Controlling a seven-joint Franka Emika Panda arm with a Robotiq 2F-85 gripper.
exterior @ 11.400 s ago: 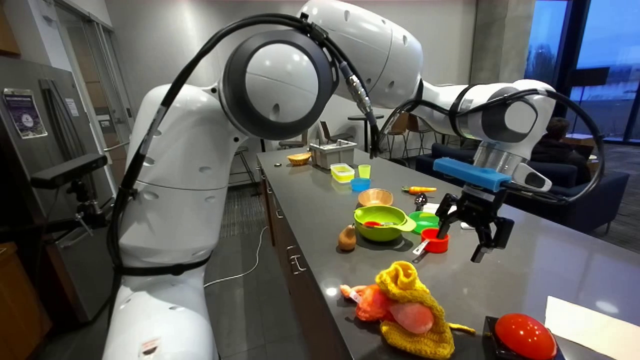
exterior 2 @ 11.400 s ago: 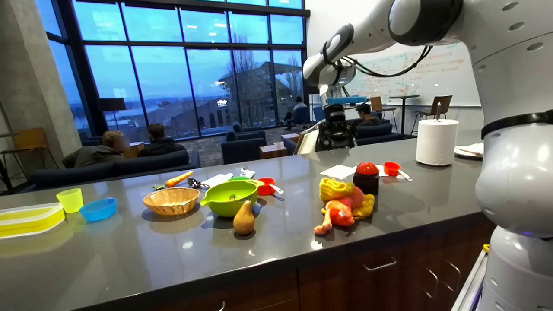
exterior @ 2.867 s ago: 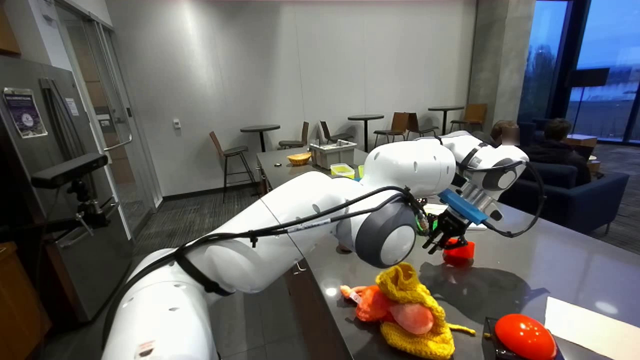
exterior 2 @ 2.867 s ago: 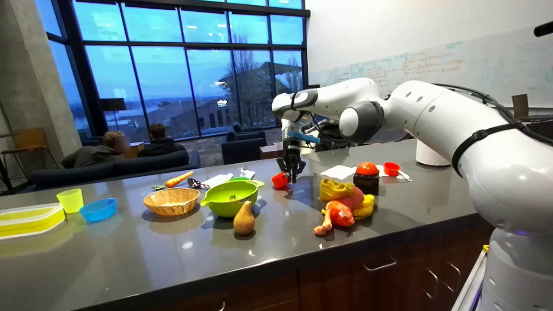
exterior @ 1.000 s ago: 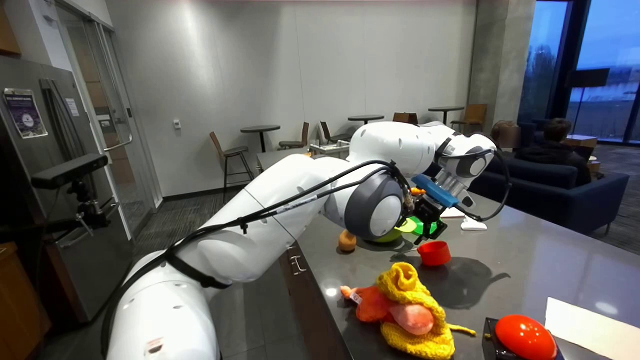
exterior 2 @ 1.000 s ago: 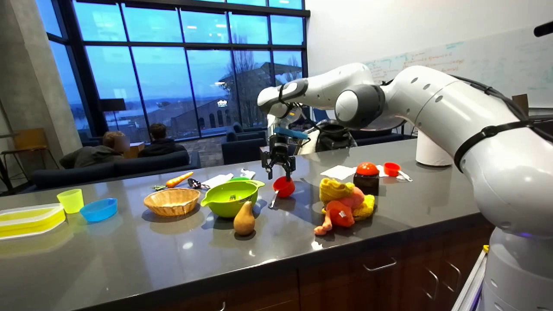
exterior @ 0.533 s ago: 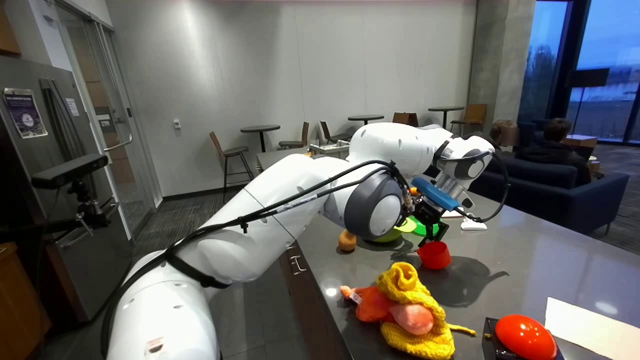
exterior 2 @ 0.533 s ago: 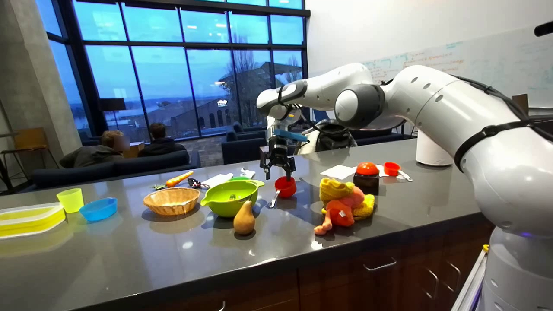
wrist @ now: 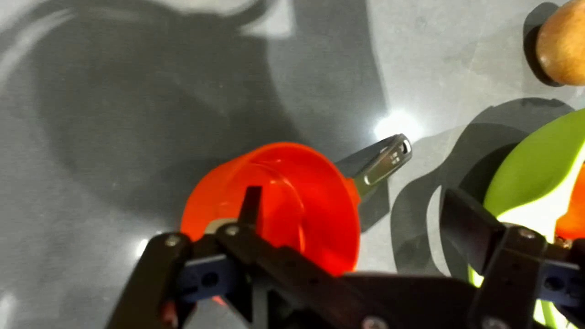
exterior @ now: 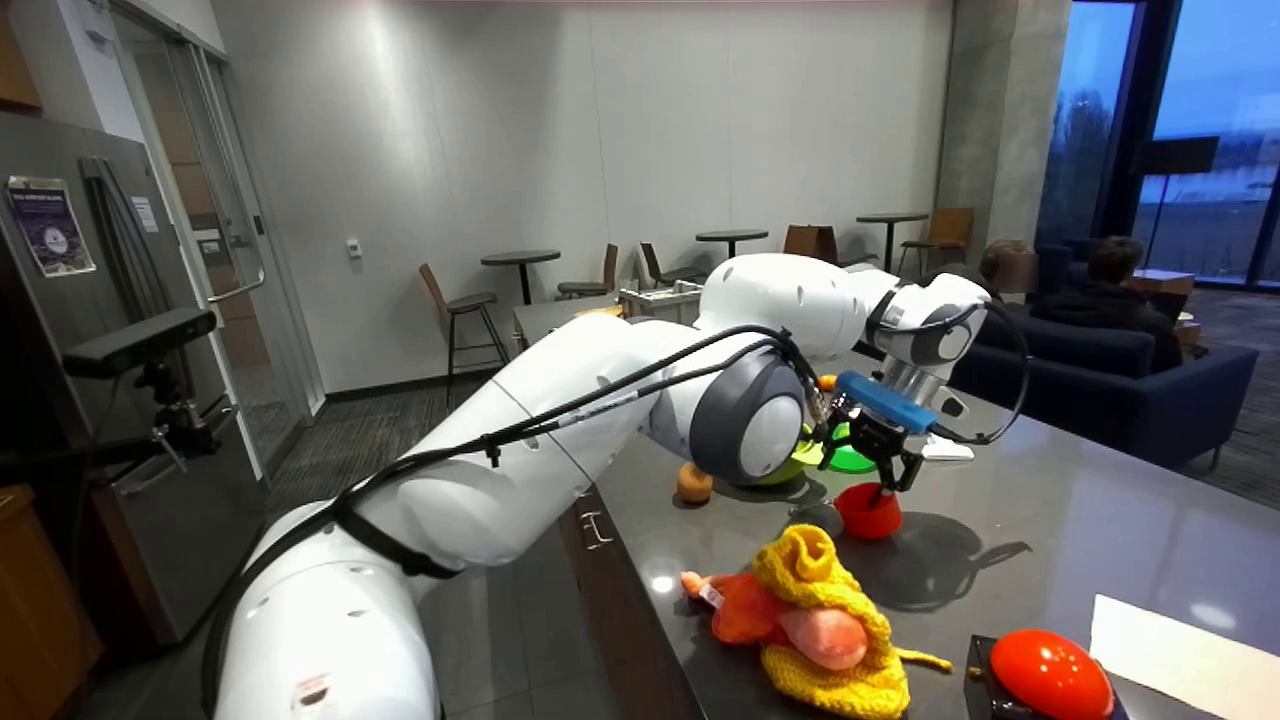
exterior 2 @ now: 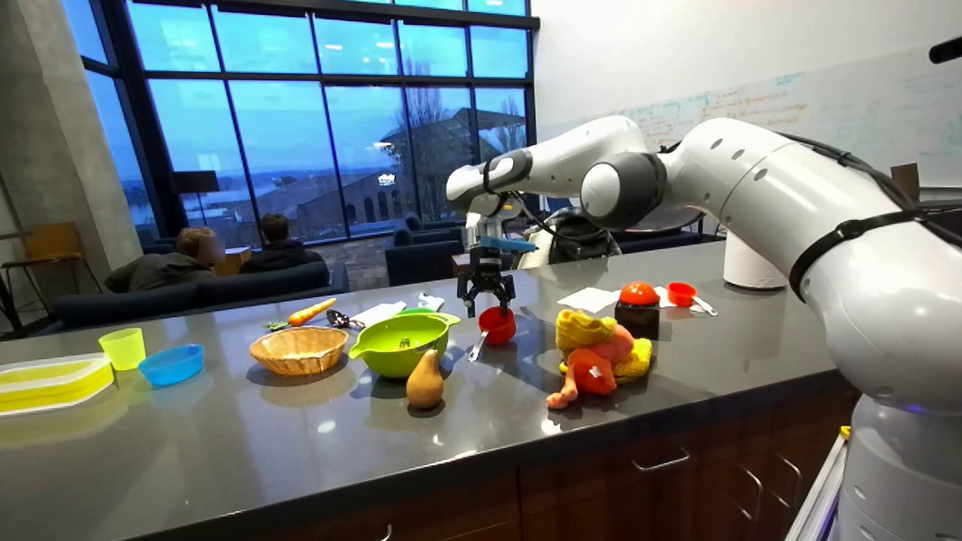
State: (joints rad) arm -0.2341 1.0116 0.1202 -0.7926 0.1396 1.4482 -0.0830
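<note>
The glossy grey counter (exterior 2: 225,451), flecked with bright reflections, topped brown wooden cabinets (exterior 2: 579,481). On it sat the red measuring cup (exterior 2: 502,330), near the lime-green bowl (exterior 2: 387,359) and beneath the gripper (exterior 2: 488,306). The fingers (wrist: 470,228) stood wide apart, one over the cup's mouth; whether it touched the cup could not be told. Beyond the counter lay a dark blue sofa (exterior 2: 188,297) and tall windows (exterior 2: 278,135) with blue sky behind, and a whiteboard (exterior 2: 864,113) ran along the wall (exterior 2: 751,45). In an exterior view, a steel fridge (exterior: 165,270) stood well apart from the counter.

Wrist view close above red cup (wrist: 285,203), exterior views sharing counter (exterior 2: 225,443)
</note>
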